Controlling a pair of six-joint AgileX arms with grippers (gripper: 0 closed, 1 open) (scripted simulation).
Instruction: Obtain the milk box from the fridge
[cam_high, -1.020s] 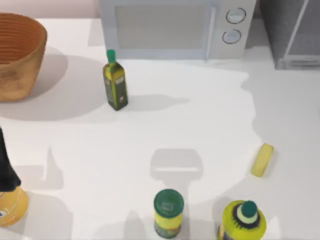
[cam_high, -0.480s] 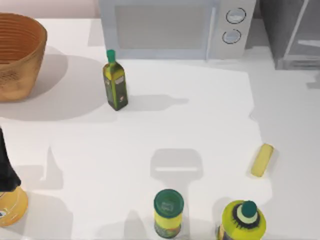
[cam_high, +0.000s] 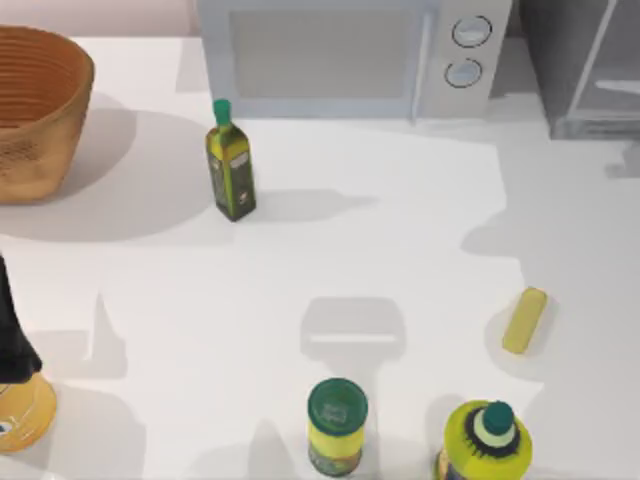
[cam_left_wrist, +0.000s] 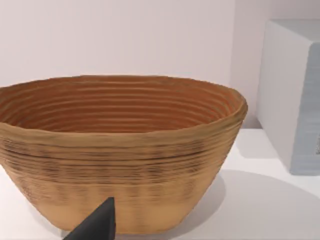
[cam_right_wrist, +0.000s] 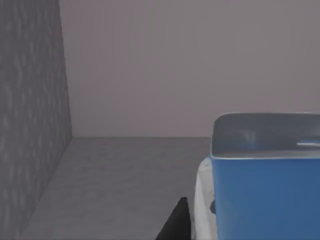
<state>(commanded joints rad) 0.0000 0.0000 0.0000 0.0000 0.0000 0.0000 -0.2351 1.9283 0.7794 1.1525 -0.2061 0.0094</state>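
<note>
The milk box stands upright inside the fridge, on its grey floor with the back wall behind it, blue body below and pale top above. In the right wrist view it looms close, so the right gripper is judged far nearer than the left and is the one to take it; the carton sits off to one side of the dark finger tip seen there, not centred on it, so the approach likely needs a sideways correction before closing. Only one finger tip shows, so I cannot tell whether the fingers are open or closed, nor whether they straddle the carton. The carton's far side and base are cut off. From above, the fridge stands at the table's far right corner beside the microwave. The left gripper is parked facing the basket, its fingers likewise unreadable.
</note>
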